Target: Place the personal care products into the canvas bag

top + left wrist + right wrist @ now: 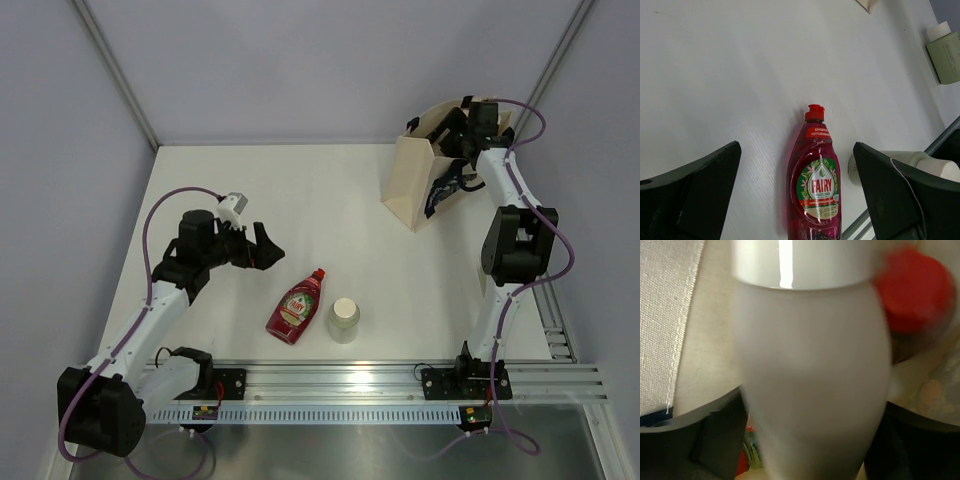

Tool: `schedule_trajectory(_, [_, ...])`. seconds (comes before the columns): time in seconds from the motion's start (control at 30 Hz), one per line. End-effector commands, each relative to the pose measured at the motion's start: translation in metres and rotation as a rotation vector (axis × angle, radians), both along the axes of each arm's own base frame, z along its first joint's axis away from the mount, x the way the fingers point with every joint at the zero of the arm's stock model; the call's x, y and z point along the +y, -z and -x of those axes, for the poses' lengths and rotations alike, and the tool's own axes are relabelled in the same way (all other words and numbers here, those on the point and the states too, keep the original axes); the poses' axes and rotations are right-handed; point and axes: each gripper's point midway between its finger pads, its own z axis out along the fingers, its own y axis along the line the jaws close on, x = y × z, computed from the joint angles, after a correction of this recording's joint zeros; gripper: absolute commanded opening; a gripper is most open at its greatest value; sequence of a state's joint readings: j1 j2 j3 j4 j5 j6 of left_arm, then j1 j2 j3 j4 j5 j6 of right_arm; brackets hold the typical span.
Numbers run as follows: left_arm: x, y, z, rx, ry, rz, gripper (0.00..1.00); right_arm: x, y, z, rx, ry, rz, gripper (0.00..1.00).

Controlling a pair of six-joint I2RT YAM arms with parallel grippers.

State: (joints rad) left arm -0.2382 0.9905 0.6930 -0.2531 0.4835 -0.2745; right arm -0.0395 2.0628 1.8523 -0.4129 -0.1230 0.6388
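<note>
A red teardrop bottle (297, 308) with a red cap lies on the table; in the left wrist view it (815, 180) lies between and beyond my fingers. A pale white-capped bottle (343, 320) stands just to its right. My left gripper (268, 247) is open and empty, above and to the left of the red bottle. The canvas bag (410, 185) stands at the back right. My right gripper (455, 135) is down in the bag's mouth, opening around another pale white-capped bottle (810, 365). A red cap (915, 290) shows beside that bottle inside the bag.
The bag's cloth wall (665, 315) is close on the left of my right gripper. A metal rail (380, 380) runs along the near table edge. A pale green, white-capped container (946, 55) shows at the top right edge of the left wrist view.
</note>
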Motion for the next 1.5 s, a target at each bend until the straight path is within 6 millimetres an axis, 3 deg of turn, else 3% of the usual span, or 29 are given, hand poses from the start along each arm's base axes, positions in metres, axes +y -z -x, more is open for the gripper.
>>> schedule_trajectory(0.0, [-0.004,-0.002,-0.001,-0.009,0.016,0.015,0.99,0.015,-0.027,-0.01,-0.105,-0.082,0.014,0.93])
schedule_trajectory(0.1, [-0.007,0.001,0.001,0.002,0.028,0.003,0.99,0.015,-0.037,-0.009,-0.132,-0.114,0.043,0.99])
schedule_trajectory(0.27, [-0.015,0.009,0.005,0.019,0.053,-0.024,0.99,0.015,-0.063,0.002,-0.186,-0.16,0.077,1.0])
schedule_trajectory(0.4, [-0.02,0.017,0.007,0.031,0.064,-0.07,0.99,0.018,-0.107,0.02,-0.313,-0.264,0.097,0.99])
schedule_trajectory(0.53, [-0.023,0.026,0.007,0.043,0.075,-0.124,0.99,0.038,-0.158,0.063,-0.502,-0.552,0.176,0.99])
schedule_trajectory(0.63, [-0.026,0.035,0.007,0.067,0.078,-0.177,0.99,0.042,-0.182,0.094,-0.601,-0.704,0.322,1.0])
schedule_trajectory(0.73, [-0.037,0.041,0.011,0.074,0.105,-0.218,0.99,0.052,-0.191,0.129,-0.69,-0.892,0.476,0.99])
schedule_trajectory(0.8, [-0.042,0.05,0.011,0.09,0.113,-0.264,0.99,0.071,-0.185,0.164,-0.727,-1.077,0.449,1.0])
schedule_trajectory(0.83, [-0.046,0.048,0.009,0.084,0.12,-0.273,0.99,0.075,-0.184,0.18,-0.793,-1.162,0.527,1.0])
schedule_trajectory(0.87, [-0.052,0.057,0.012,0.108,0.137,-0.294,0.99,0.081,-0.172,0.2,-0.764,-1.227,0.478,0.99])
schedule_trajectory(0.97, [-0.062,0.065,0.011,0.136,0.157,-0.346,0.99,0.09,-0.159,0.227,-0.742,-1.304,0.423,0.99])
schedule_trajectory(1.2, [-0.082,0.077,0.03,0.218,0.286,-0.432,0.99,0.097,-0.14,0.25,-0.707,-1.3,0.327,1.0])
schedule_trajectory(1.47, [-0.064,0.1,0.08,0.445,0.402,-0.488,0.99,0.102,-0.13,0.263,-0.693,-1.297,0.254,0.99])
